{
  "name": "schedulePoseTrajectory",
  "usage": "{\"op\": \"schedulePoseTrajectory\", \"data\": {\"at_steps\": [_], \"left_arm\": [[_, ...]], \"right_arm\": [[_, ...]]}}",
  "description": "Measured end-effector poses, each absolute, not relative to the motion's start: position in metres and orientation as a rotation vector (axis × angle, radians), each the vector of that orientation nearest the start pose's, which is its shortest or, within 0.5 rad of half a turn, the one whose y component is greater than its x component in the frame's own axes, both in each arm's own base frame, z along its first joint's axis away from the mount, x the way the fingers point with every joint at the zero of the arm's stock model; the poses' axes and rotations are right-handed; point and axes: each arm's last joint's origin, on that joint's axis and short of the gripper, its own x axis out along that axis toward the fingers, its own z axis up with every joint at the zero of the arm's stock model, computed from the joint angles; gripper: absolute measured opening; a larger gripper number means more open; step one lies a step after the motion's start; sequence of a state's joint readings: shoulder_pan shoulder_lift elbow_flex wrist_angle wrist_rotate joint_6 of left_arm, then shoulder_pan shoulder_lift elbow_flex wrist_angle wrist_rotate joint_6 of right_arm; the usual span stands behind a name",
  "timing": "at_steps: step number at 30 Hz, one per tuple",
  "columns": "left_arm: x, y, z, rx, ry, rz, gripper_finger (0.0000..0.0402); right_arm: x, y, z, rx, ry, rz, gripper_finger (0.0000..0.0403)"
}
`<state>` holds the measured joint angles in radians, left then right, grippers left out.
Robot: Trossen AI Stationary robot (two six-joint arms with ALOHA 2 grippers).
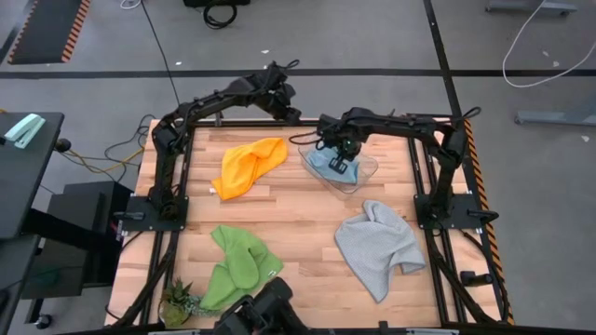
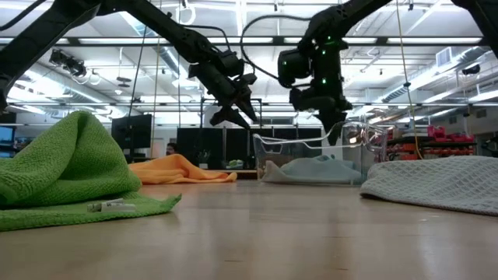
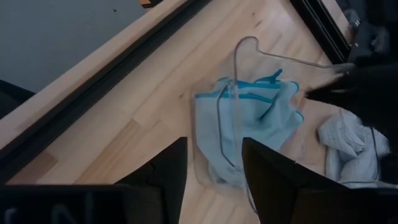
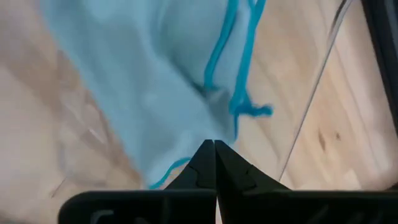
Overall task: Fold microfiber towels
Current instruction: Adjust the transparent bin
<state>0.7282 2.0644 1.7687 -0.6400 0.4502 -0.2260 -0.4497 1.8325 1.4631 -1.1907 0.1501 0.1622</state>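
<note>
Right pincer [image 4: 214, 146], fingers pressed together and gripping nothing, is hovering over the crumpled light blue towel [image 1: 331, 164] lying in a clear bin [image 1: 365, 173] near the bench's far edge; left pincer [image 3: 212, 163] is gaping, empty.

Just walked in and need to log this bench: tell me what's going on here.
A two-armed robot is working through four microfiber towels. The right claw is shut and hangs over the clear bin that holds the light blue towel; it grips nothing. The left claw, open, waits at the table's far edge. The orange towel, green towel and grey towel lie crumpled on the wooden table, none folded yet.
</note>
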Motion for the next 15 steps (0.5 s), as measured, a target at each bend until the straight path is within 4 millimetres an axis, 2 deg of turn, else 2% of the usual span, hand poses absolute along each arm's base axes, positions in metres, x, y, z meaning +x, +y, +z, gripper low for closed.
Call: {"op": "schedulePoseTrajectory", "data": {"at_steps": [6,10,15], "left_arm": [[0.337,0.3,0.245,-0.754,0.765,0.359,0.0158],[0.328,0.301,0.242,-0.791,0.805,0.316,0.0153],[0.328,0.298,0.241,-0.767,0.838,0.304,0.014]], "right_arm": [[0.296,-0.119,0.264,0.412,1.435,-0.639,0.0],[0.287,-0.087,0.289,0.502,1.355,-0.657,0.0],[0.276,-0.053,0.298,0.57,1.305,-0.682,0.0]]}}
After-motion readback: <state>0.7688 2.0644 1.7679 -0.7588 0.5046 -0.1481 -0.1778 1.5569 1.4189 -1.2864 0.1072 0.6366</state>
